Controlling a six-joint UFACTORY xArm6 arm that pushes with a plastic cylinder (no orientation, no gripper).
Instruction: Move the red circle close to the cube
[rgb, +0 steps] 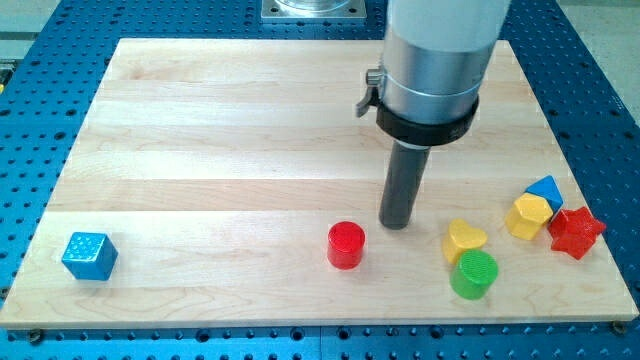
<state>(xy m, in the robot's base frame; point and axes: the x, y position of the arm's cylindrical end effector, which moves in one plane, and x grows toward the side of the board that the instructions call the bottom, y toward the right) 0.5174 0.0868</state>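
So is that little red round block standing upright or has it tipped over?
Upright. The red circle sits on the board with its flat round top facing up and its side wall vertical. My tip is just to its upper right, not touching.

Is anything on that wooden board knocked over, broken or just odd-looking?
Nothing stands out. The blue cube sits alone at the view's left, the red circle stands upright beside my tip, and the other blocks cluster at the right, all intact.

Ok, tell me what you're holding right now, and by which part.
Nothing is held. My tip is a bare rod, standing apart from the red circle, up and to the view's right of it.
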